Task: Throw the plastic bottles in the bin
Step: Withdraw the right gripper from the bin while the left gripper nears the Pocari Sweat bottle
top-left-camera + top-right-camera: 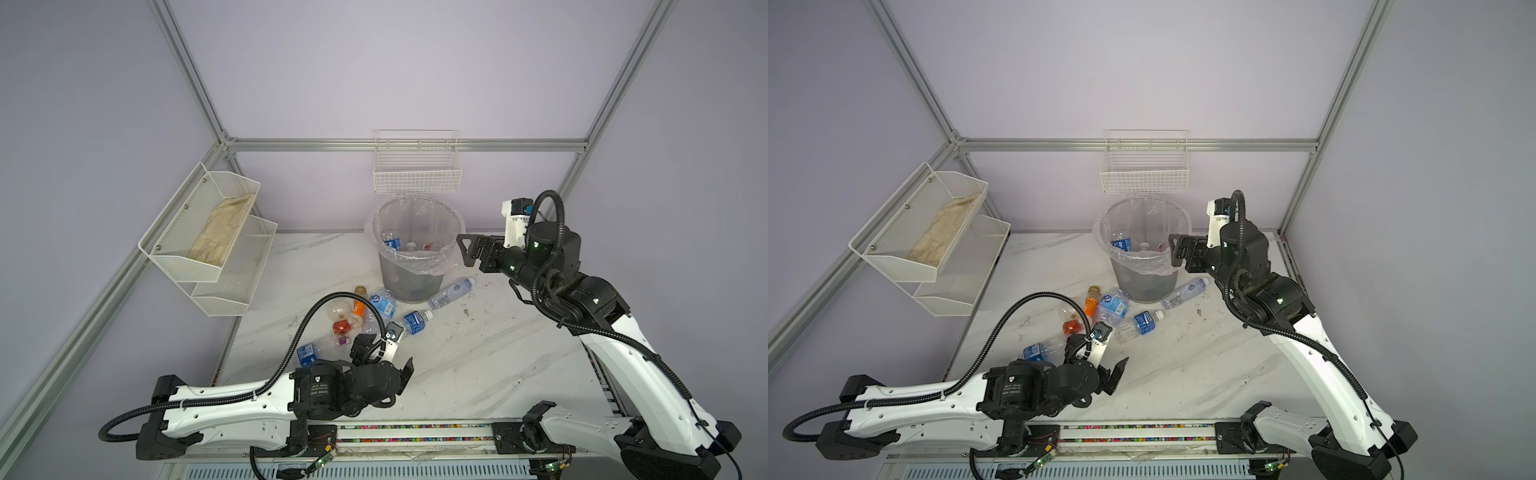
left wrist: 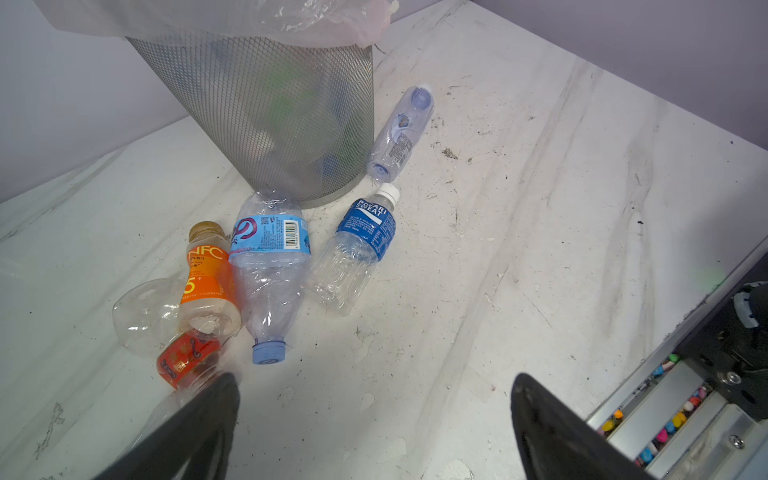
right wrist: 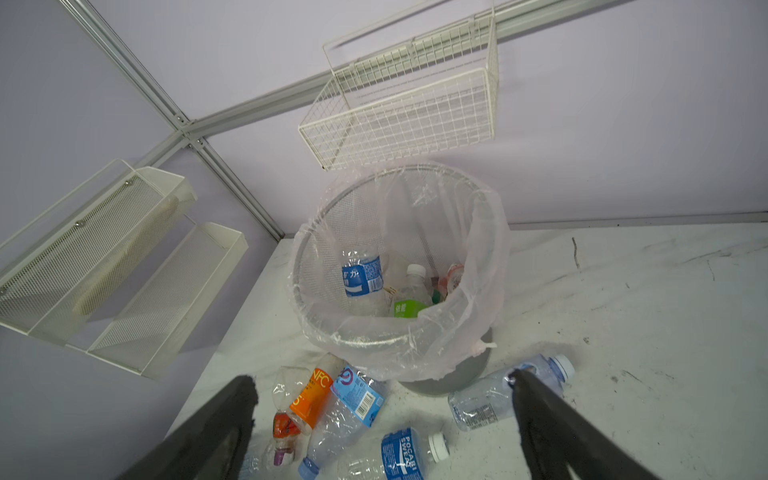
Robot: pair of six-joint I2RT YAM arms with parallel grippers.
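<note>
Grey mesh bin (image 1: 409,282) near the tabletop's (image 1: 478,365) back edge; plastic bottles (image 1: 384,305) lie at its foot, others inside. Right gripper (image 1: 463,249) hovers beside the rim, jaws apart, empty. Left gripper (image 1: 398,384), jaws apart, sits low facing the pile, seemingly ready to pick.

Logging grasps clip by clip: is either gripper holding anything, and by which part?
Nothing is held: the left gripper and the right gripper both stand open and empty.
</note>
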